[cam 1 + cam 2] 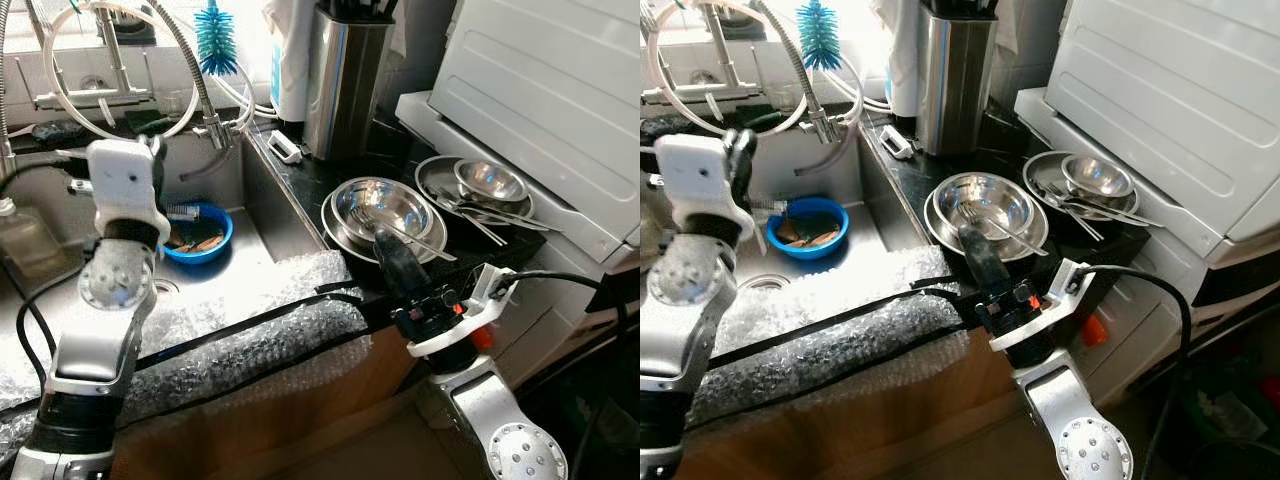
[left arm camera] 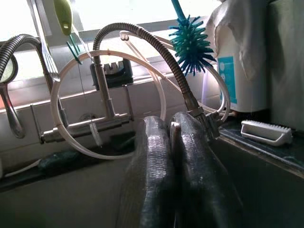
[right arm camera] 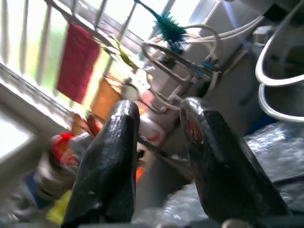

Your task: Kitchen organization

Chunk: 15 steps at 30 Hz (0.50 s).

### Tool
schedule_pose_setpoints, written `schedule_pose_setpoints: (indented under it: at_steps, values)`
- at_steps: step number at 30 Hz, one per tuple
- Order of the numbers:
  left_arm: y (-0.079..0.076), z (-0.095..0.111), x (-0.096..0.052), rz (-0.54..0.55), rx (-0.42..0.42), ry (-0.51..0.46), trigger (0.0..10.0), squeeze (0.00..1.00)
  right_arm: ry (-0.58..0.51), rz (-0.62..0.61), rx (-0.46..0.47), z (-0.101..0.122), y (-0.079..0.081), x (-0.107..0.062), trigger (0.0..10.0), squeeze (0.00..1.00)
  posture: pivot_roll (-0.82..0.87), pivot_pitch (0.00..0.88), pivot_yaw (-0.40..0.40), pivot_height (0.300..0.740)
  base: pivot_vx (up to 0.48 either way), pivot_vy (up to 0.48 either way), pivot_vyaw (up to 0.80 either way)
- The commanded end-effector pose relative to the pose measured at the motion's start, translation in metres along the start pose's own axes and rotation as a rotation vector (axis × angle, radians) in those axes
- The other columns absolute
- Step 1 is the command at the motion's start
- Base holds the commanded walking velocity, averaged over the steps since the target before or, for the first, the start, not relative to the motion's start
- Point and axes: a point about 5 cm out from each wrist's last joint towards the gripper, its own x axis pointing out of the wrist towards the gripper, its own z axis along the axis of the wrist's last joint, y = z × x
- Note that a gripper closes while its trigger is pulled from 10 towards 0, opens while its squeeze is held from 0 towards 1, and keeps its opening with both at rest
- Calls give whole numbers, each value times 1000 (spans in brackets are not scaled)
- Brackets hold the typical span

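Moving away from the dishes looks like the step in hand: the right hand (image 1: pixel 388 243) hangs at the near rim of the stacked steel bowls (image 1: pixel 385 203) on the dark worktop (image 1: pixel 310 175), just right of the sink (image 1: pixel 255 235). A fork (image 1: pixel 400 230) lies across the top bowl; a second bowl with cutlery sits on a plate (image 1: pixel 432 178) further right. In the right wrist view the fingers stand a little apart and hold nothing.

The left hand (image 2: pixel 173 142) is raised over the sink near the faucet hose (image 2: pixel 156 45), fingers pressed together — empty. A blue bowl (image 1: pixel 200 232) rests in the basin.

Next, I judge, the right hand must move left, away from the fork and the bowl rim — thin, slippery steel.

No brand or writing can be read; the bottle's blue label (image 2: pixel 229 80) is too blurred.
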Motion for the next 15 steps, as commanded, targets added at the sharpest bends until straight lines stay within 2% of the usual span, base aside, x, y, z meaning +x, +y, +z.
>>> schedule_pose_setpoints:
  at_steps: [1, 4, 6, 7, 9, 10, 13, 15]
  values:
    - [4, -8, -2, 0, 53, 21, 10000, 0, 11, -12, -83, 4, 3, 2, 10000, 0, -54, 2, -90, 740, 0, 0, 0]
    - [11, -19, -6, 36, 74, 74, 10000, 0, 44, -17, -146, 4, 4, 3, 10000, 0, -51, 5, -89, 740, 0, 0, 0]
    - [16, -28, -9, 44, 122, 97, 10000, 0, 112, -32, -253, 1, 4, 7, 10000, 0, -53, 4, -86, 740, 0, 0, 0]
    - [17, -29, -10, 44, 129, 99, 10000, 0, 122, -32, -270, 0, 4, 8, 10000, 0, -53, 4, -86, 740, 0, 0, 0]
    - [17, -32, -12, 52, 117, 112, 10000, 0, 163, -25, -343, -3, 7, 12, 10000, 0, -53, 1, -87, 740, 0, 0, 0]
    - [16, -34, -14, 48, 122, 114, 10000, 0, 210, 9, -449, -9, 14, 18, 10000, 0, -55, 0, -86, 740, 0, 0, 0]
    - [12, -38, -15, 39, 120, 121, 10000, 0, 222, 41, -490, -14, 22, 27, 10000, 0, -55, 0, -87, 740, 0, 0, 0]
    - [8, -45, -19, 38, 96, 150, 10000, 0, 220, 57, -599, -17, 28, 35, 10000, 0, -56, 0, -86, 740, 0, 0, 0]
